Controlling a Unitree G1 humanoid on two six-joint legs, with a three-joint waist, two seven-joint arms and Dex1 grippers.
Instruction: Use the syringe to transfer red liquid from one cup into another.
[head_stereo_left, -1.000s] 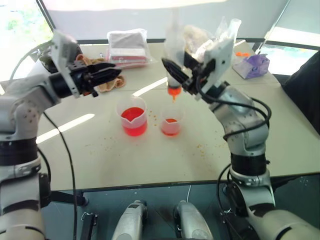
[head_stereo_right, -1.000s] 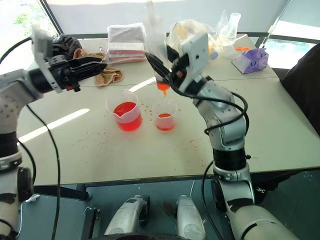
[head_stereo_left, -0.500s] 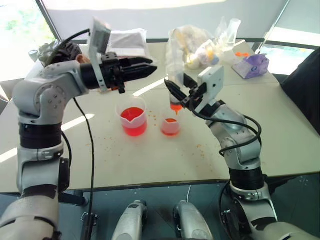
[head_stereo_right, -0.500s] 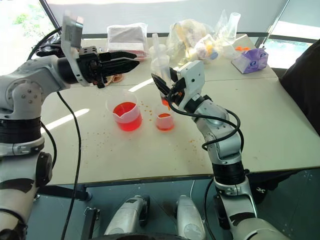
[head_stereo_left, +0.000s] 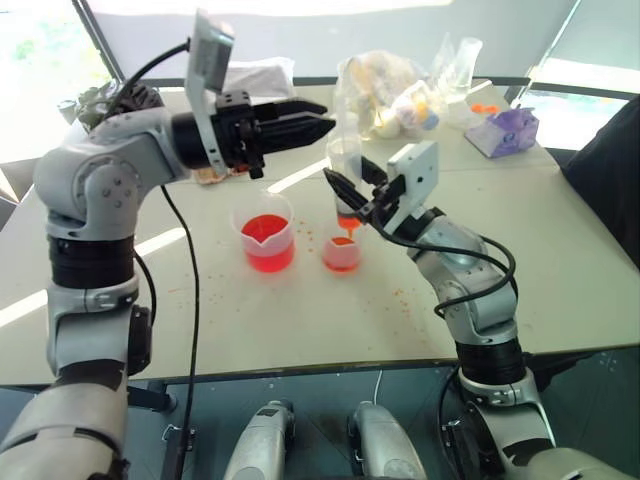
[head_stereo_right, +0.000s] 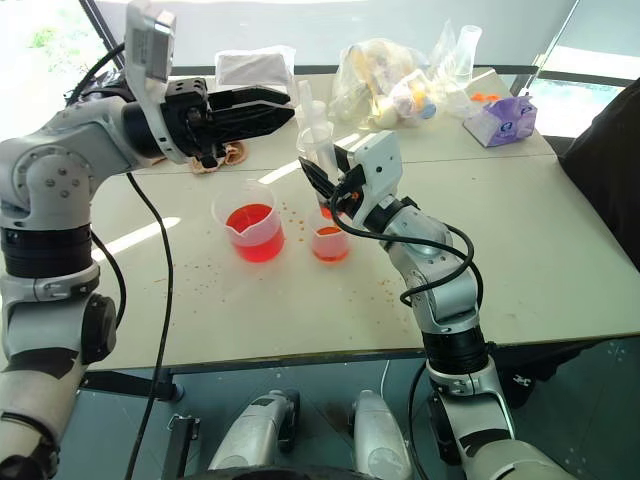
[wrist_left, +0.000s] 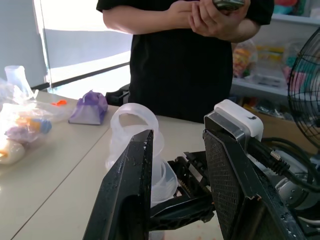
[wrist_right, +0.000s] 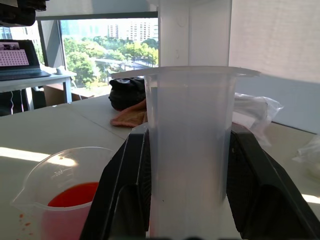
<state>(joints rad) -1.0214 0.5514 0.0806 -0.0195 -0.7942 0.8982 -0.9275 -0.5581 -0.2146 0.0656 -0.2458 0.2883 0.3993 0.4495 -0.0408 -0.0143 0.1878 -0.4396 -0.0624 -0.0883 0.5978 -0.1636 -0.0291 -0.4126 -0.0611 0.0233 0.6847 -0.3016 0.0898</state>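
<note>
right claw (head_stereo_left: 345, 192) grips syringe (head_stereo_left: 345, 170) — person (wrist_left: 185, 50) beyond.

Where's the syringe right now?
In the left eye view the syringe stands upright mid-table in the right gripper, tip just above the smaller cup, right of the larger beaker.

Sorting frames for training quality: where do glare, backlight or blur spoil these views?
Left eye view: window top left blown out, sun streak across the table. Left wrist view: bright window backlights the person, the plunger ring looks soft. Right wrist view: the syringe is close and blurred, the larger beaker soft.
</note>
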